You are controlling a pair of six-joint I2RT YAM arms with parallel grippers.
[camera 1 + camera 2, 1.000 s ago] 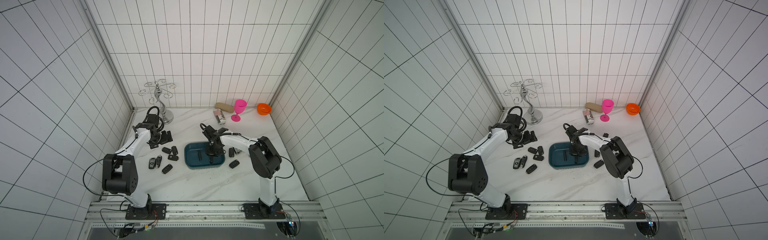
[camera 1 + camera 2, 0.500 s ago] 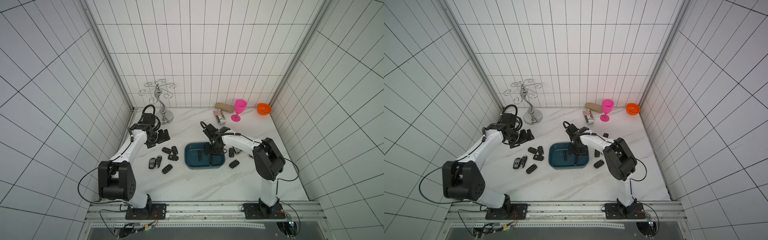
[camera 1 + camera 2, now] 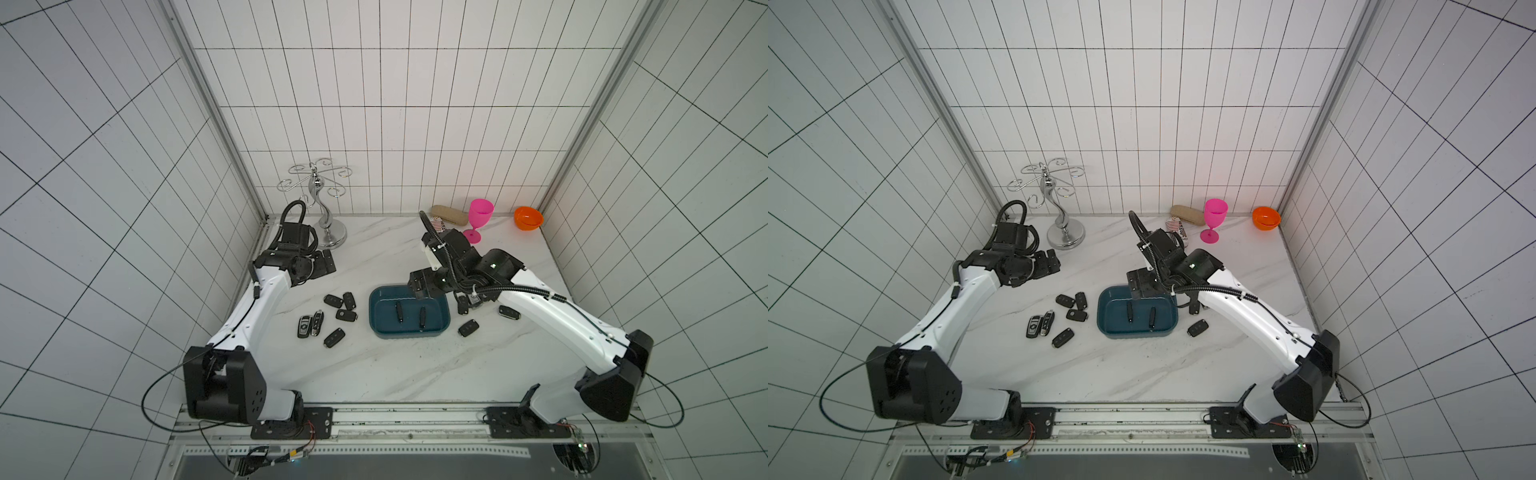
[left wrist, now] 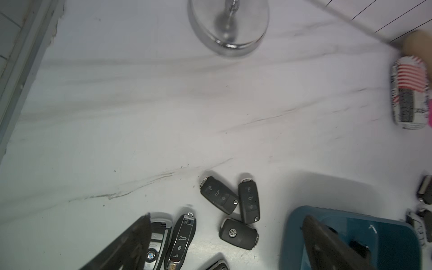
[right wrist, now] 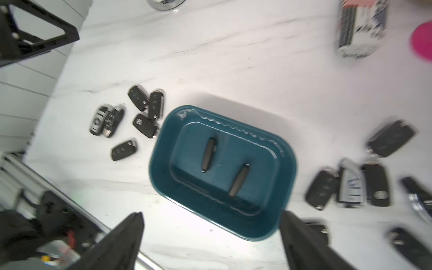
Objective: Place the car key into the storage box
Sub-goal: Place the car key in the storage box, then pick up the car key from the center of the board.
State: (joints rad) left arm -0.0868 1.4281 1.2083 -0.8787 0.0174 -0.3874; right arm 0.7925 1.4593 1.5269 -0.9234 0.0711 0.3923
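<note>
Storage box (image 5: 161,163): shallow teal-blue plastic tub, glossy, with rounded corners and a raised rim. Set on white marble-veined bench (image 5: 233,70), directly beneath right end effector (image 5: 211,213), which is spread wide and holding nothing. Car key (image 5: 239,180): slim matte black fob, lying inside tub beside second black fob (image 5: 208,155). Left end effector (image 3: 326,262): fully spread, empty, well apart from tub.
</note>
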